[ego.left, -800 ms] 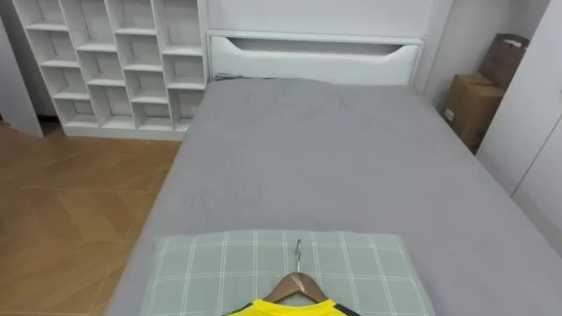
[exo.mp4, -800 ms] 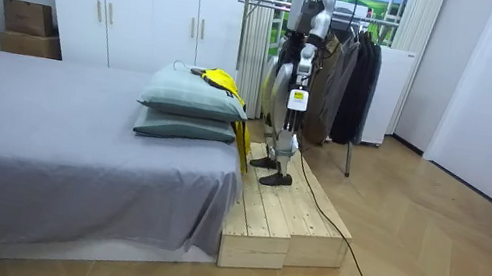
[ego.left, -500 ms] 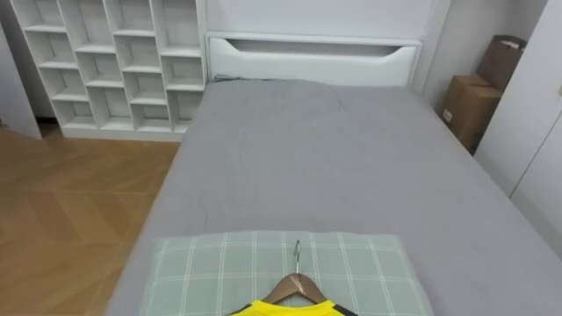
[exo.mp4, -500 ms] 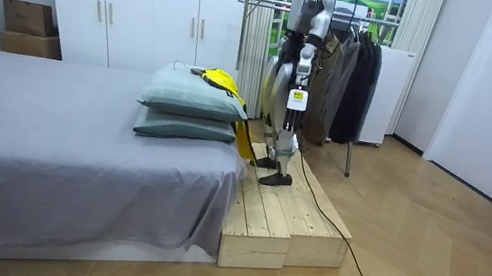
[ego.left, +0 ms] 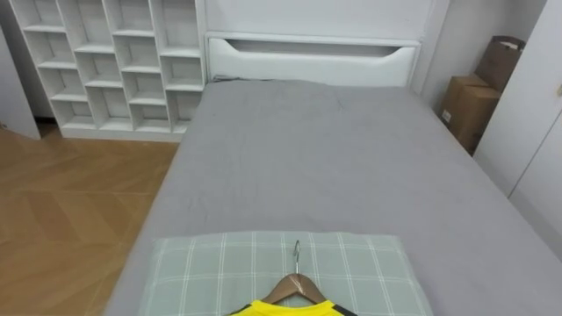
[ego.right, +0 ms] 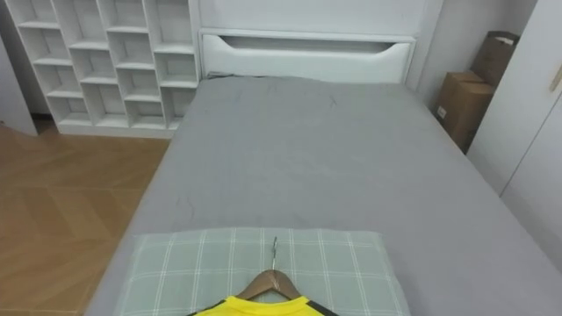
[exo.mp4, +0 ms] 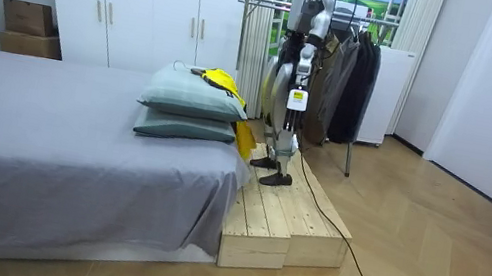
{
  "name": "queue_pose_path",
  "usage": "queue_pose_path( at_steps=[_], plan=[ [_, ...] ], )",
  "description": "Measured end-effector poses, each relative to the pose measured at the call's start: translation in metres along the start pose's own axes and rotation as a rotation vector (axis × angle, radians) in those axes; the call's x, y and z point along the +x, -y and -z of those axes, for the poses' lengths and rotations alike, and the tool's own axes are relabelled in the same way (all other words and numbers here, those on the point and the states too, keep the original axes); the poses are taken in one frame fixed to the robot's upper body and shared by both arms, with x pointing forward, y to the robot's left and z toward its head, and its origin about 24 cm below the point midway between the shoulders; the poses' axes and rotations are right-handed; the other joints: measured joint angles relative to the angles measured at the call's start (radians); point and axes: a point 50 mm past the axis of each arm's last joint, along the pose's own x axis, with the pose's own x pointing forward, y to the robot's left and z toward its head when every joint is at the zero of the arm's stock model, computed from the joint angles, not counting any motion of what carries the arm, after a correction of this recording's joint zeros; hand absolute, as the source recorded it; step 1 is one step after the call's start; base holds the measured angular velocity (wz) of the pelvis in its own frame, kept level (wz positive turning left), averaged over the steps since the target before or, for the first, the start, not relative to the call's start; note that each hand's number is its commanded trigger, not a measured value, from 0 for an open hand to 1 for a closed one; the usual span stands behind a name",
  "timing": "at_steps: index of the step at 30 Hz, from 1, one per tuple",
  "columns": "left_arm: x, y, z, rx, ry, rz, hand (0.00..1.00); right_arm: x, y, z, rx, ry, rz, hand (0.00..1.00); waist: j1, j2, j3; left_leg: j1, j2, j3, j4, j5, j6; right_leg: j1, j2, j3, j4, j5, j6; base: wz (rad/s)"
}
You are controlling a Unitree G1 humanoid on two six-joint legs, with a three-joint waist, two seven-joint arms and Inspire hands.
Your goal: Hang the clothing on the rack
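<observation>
No change: yellow shirt [ego.left: 285,309] atop pillow [ego.left: 202,272].

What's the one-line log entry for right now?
shirt: on hanger, on pillow | robot: on platform beside bed | left robot hand: at its side

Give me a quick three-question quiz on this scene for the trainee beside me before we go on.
1. Multiple choice: the wooden hanger lies on A) the floor, B) the green checked pillow, C) a cardboard box.
2. Fill in: dark clothes hang on the clothes rail beside the robot, which stands on a wooden ____.
3. True or false: the yellow garment already hangs on the clothes rail.
Key: 1 B. 2 platform. 3 false; it lies on the pillow, on its hanger.
</observation>
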Motion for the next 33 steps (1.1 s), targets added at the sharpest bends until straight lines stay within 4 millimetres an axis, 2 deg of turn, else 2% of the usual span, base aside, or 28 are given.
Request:
queue_pose_path(
  at_steps=[10,33],
  plan=[
    [-0.0001,0.0011,-0.0002,0.0,-0.001,0.003,0.0,0.0,0.0004,0.0001,-0.02,-0.003,0.002,0.0,0.0,0.004,-0.0013,0.0,0.001,-0.002,0.0,0.0,0.0,-0.004,0.0,-0.003,0.009,0.0,0.0,0.0],
    [-0.0001,0.0012,-0.0004,0.001,0.0,0.005,0.0,-0.0001,0.0006,-0.0002,-0.021,-0.003,0.005,0.0,0.0,0.001,0.0012,-0.001,0.001,-0.002,-0.001,0.0,0.0,-0.005,-0.001,-0.006,0.008,0.0,0.0,0.0]
  ],
)
